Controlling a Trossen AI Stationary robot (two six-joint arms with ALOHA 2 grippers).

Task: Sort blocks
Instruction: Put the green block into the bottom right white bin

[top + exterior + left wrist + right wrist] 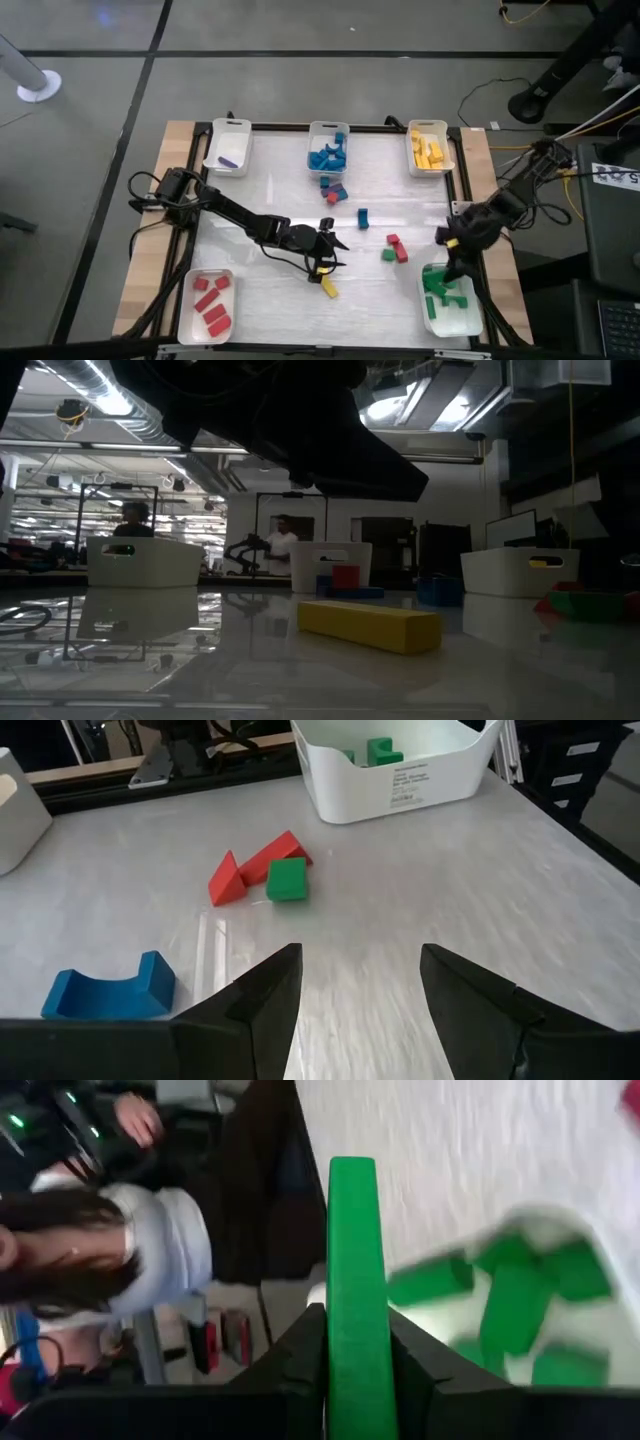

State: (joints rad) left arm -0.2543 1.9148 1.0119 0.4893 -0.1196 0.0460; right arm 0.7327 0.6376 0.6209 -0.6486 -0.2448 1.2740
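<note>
The white-topped table (280,190) carries five white rectangular plastic trays: purple (228,147), blue (329,150) and yellow (430,148) along the far edge, red (206,305) and green (449,298) at the near corners. The left gripper (328,250) hangs mid-table with its fingers spread and empty, just beside a long yellow bar block (368,625). The right gripper (356,1380) sits above the green tray, clamped on a long green bar block (354,1280). Loose red wedge blocks (255,867), a green cube (287,879) and a blue arch block (108,990) lie mid-table.
</note>
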